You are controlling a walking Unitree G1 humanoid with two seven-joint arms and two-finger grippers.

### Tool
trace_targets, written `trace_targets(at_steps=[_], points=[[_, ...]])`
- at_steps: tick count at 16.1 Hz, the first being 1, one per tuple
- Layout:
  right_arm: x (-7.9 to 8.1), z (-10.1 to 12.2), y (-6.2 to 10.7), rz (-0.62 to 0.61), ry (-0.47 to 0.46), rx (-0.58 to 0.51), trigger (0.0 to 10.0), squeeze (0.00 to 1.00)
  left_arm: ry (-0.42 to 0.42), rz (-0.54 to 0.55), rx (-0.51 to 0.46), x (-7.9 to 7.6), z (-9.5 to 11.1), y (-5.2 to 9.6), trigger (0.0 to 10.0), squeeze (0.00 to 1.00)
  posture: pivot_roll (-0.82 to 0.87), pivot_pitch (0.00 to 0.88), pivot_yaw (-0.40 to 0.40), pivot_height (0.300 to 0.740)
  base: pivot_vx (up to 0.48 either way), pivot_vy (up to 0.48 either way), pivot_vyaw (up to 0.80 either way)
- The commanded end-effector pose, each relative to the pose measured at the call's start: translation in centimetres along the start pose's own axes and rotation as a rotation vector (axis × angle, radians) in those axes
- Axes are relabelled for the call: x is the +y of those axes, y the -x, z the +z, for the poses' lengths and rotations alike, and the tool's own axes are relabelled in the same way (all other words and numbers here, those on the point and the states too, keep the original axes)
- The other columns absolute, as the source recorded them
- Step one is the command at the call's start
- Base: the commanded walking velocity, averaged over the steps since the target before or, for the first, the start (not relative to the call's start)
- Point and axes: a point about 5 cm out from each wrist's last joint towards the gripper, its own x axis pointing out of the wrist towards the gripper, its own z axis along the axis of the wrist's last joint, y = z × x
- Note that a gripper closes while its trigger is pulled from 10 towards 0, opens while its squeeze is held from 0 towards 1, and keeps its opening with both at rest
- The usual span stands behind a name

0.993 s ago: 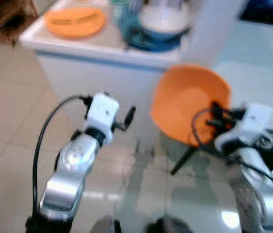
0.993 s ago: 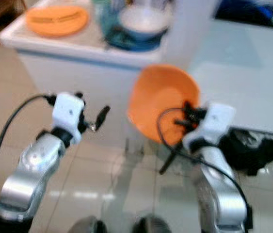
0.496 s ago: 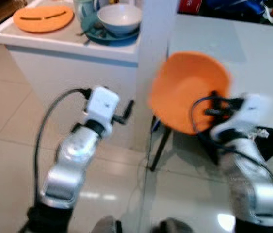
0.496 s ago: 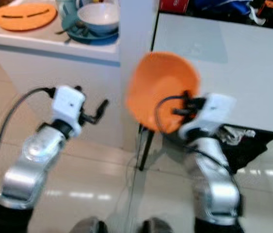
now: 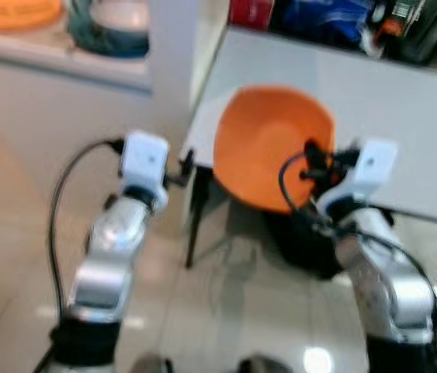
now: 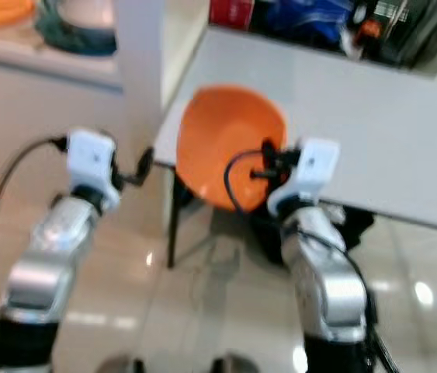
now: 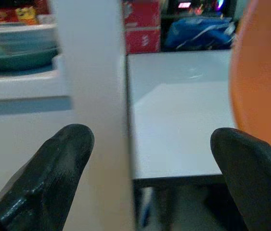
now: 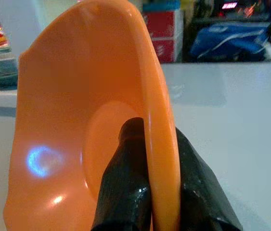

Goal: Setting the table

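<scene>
We count one orange bowl (image 5: pixel 268 148), one white desk (image 5: pixel 404 116), two red boxes (image 7: pixel 141 26), one blue bag (image 7: pixel 198 33) and two grippers.

Both eye views are blurring softly throughout. Bright indoor light is glaring off the glossy floor (image 5: pixel 317 359) in white spots. Wrist views are showing dimmer, fingers (image 7: pixel 53 168) out of focus; a highlight is glinting inside the orange bowl (image 8: pixel 41 161).

You're looking at a home dining area: a plain white table (image 5: pixel 404 116) on glossy floor tiles (image 5: pixel 16 256), a white counter (image 5: pixel 55 66) stacked with crockery (an orange plate (image 5: pixel 12 12) among it), and red boxes (image 7: pixel 142 26) and a blue bag (image 7: pixel 200 33) beyond.
</scene>
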Motion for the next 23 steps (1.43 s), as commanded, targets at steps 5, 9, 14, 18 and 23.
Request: trace_targets(at_steps=[5, 9, 14, 18, 23], points=[[-3.3, 1.1, 1.5, -0.216, -0.099, -0.087, 10.0, 0.00, -0.047, -0.139, -0.014, -1.9, 0.5, -0.9, 10.0, 0.00, -0.02, 0.061, 0.009, 0.740, 0.000, -0.480, 0.00], [-3.8, -0.4, 1.7, -0.303, -0.217, -0.082, 10.0, 0.00, -0.098, -0.137, -0.027, 0.0, 1.2, -1.3, 10.0, 0.00, 0.04, 0.046, 0.044, 0.740, 0.000, -0.480, 0.00], [-3.5, -0.2, 0.6, -0.259, -0.179, -0.035, 10.0, 0.00, -0.045, -0.086, -0.030, -0.2, 0.7, -1.3, 10.0, 0.00, 0.01, 0.037, -0.026, 0.740, 0.000, -0.429, 0.00], [-3.3, -0.3, -0.2, -0.247, -0.174, -0.032, 10.0, 0.00, -0.096, -0.088, -0.029, -0.1, 0.9, -1.3, 10.0, 0.00, 0.02, 0.041, -0.022, 0.740, 0.000, -0.310, 0.00], [-3.1, 0.2, -0.4, -0.234, -0.195, -0.042, 10.0, 0.00, -0.054, -0.089, -0.045, 0.0, 1.6, -2.1, 10.0, 0.00, 0.01, 0.040, -0.016, 0.740, 0.000, 0.000, 0.00]])
